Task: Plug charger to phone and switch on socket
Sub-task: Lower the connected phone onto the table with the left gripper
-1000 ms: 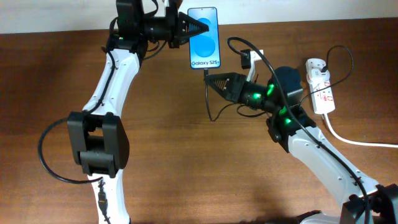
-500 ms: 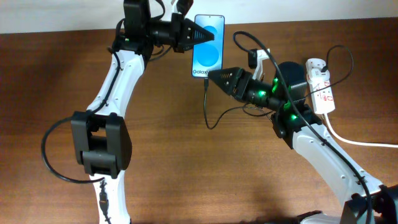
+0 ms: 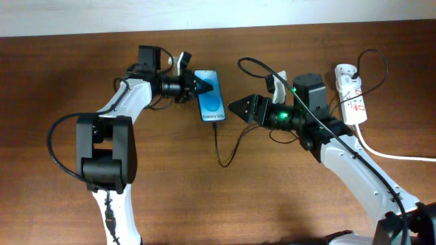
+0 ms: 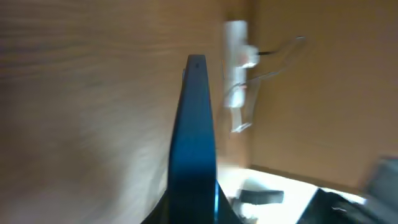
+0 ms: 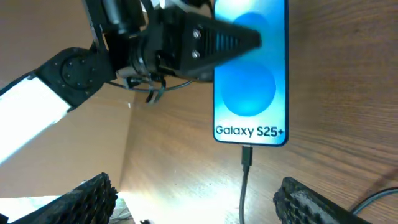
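The phone [image 3: 210, 99], blue screen lit, is tilted over the table left of centre. My left gripper [image 3: 199, 87] is shut on its upper part; in the left wrist view the phone [image 4: 194, 143] shows edge-on between the jaws of the left gripper [image 4: 194, 214]. The charger [image 3: 219, 146], a thin black cable, has its plug [image 5: 247, 155] seated in the bottom edge of the phone [image 5: 250, 74]. My right gripper [image 3: 235, 109] is open just right of the phone, and in the right wrist view the right gripper [image 5: 199, 205] straddles the cable without touching it. The socket [image 3: 353, 95] lies at the far right.
A thick white cord [image 3: 388, 153] runs from the socket off the right edge. The black cable loops on the wood between the arms and back under my right arm. Bare wood lies in front of both arms.
The phone came down and left from the table's far edge, carried by the left gripper. The right gripper opened, let go of the charger plug and drew back; the plug stays in the phone.
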`<action>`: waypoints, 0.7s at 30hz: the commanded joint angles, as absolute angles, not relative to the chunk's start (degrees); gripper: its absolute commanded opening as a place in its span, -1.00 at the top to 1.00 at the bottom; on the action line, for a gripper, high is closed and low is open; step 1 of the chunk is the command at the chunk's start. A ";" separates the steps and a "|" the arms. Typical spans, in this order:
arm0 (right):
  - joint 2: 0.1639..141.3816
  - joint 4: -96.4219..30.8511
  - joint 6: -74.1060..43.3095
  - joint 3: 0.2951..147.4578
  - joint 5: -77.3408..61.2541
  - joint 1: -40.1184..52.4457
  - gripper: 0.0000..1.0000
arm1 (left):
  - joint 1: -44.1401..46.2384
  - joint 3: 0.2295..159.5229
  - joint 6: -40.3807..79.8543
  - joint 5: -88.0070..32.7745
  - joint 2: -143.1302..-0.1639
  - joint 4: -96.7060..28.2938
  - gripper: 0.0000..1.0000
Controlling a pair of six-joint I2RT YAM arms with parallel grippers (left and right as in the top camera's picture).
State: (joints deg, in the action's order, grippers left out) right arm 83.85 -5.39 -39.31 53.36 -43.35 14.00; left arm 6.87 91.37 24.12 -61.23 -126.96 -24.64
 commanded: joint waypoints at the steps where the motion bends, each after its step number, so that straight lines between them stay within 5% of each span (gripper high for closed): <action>1: 83.74 -6.09 -37.69 53.67 -42.85 13.85 -0.72 | 5.76 91.64 12.82 -51.94 -125.14 -28.53 1.00; 14: 83.74 -8.58 -36.16 53.67 -42.87 13.85 -0.72 | 5.76 90.00 10.15 -37.65 -125.78 -44.25 1.00; 21: 83.74 -9.06 -36.18 53.67 -42.87 13.85 -0.72 | 5.76 88.84 10.17 -28.75 -125.78 -45.76 0.56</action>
